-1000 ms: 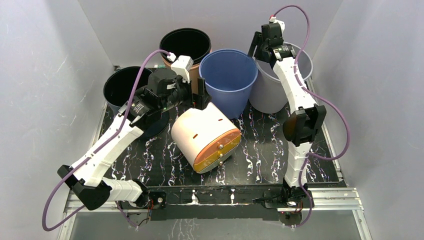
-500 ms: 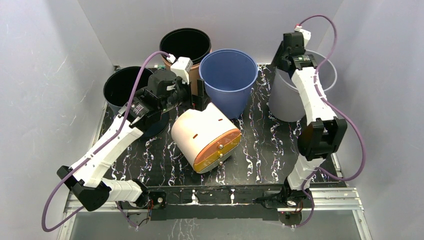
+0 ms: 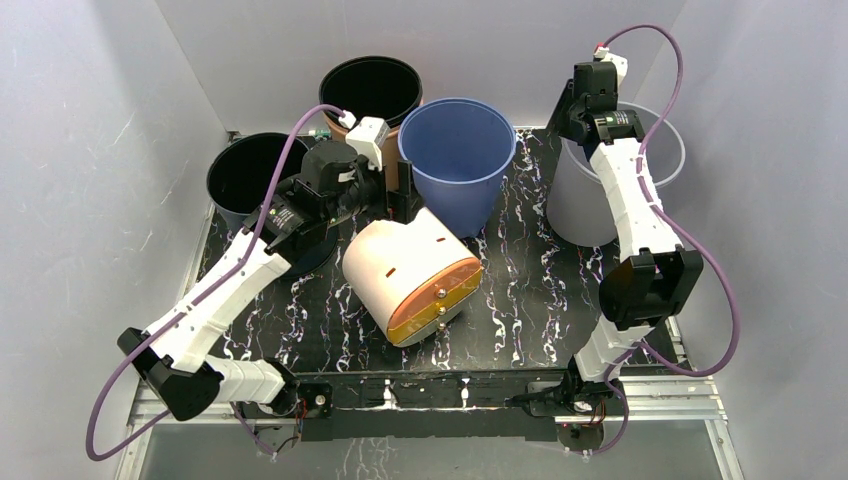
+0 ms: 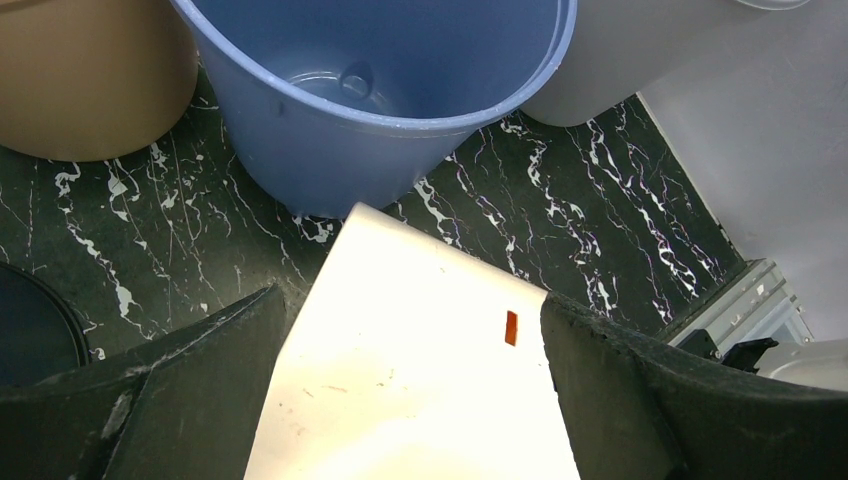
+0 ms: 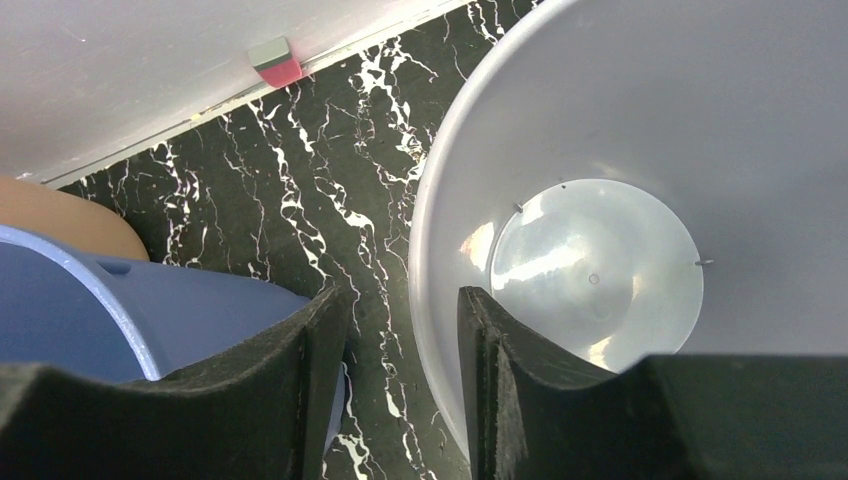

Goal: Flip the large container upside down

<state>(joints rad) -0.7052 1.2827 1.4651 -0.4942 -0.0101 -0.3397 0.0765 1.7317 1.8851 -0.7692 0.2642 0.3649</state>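
Dragged right since a second ago, the grey bucket (image 3: pixel 575 205) stands upright at the table's (image 3: pixel 530 290) far right, partly hidden by the arm. The right gripper (image 5: pixel 402 300) straddles its rim, jaws narrow. The left gripper (image 4: pixel 410 305) gapes wide over the cream container (image 3: pixel 400 260).

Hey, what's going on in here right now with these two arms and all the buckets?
The right gripper has its fingers either side of the grey bucket's rim, not pinching it; the bucket stands upright at the far right. The left gripper straddles the cream container, which lies on its side in front of the blue bucket; whether it's squeezing is unclear. Nothing is upside down yet.
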